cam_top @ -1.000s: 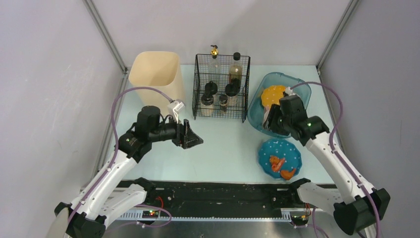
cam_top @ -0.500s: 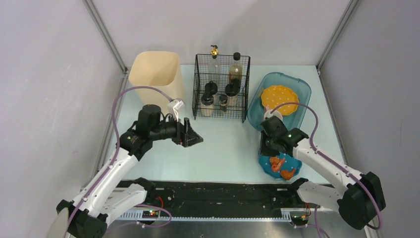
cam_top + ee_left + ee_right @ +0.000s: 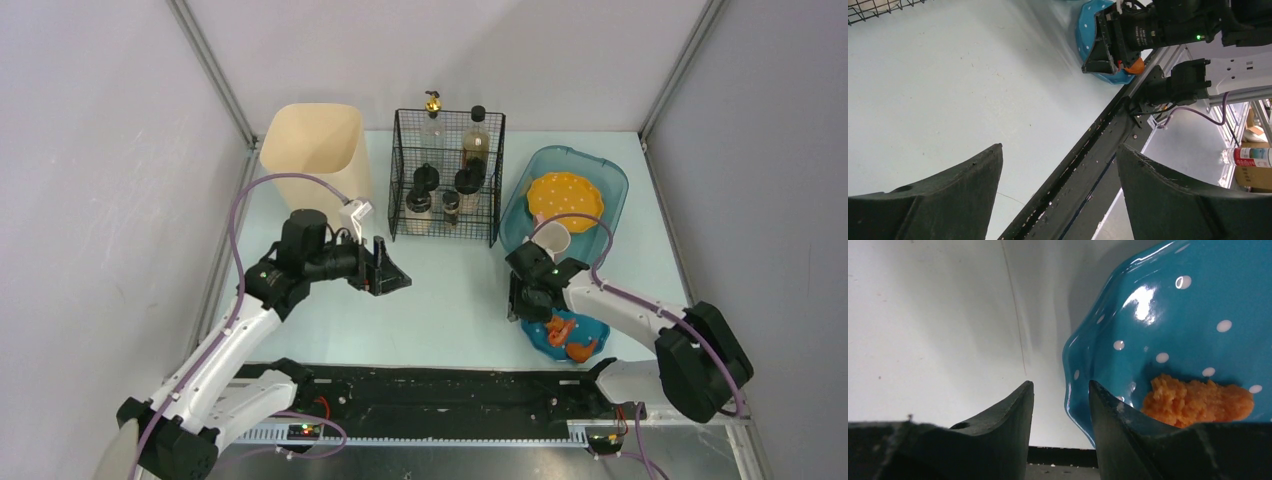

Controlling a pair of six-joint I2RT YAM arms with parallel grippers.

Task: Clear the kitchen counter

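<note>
The pale mint-blue kitchen counter [image 3: 450, 290] carries a blue polka-dot plate [image 3: 598, 328] with orange food scraps [image 3: 565, 335] near the front right. My right gripper [image 3: 525, 313] is low at the plate's left rim and open. In the right wrist view the gripper [image 3: 1060, 390] straddles the rim of the plate [image 3: 1168, 315]: one finger is over the counter [image 3: 923, 315], the other over the plate beside the food [image 3: 1198, 397]. My left gripper [image 3: 392, 278] hovers open and empty over the counter's left middle; its wrist view [image 3: 1059, 150] shows counter, the front rail and the right gripper at the blue plate.
A beige bin [image 3: 312, 155] stands at the back left. A black wire rack [image 3: 447, 178] with bottles is at the back centre. A teal tub [image 3: 612, 190] holding a yellow plate [image 3: 565, 192] is at the back right. The black front rail [image 3: 440, 378] runs along the near edge.
My right arm has swung from the teal tub forward and down to the blue plate's left rim. The left arm has barely moved.
</note>
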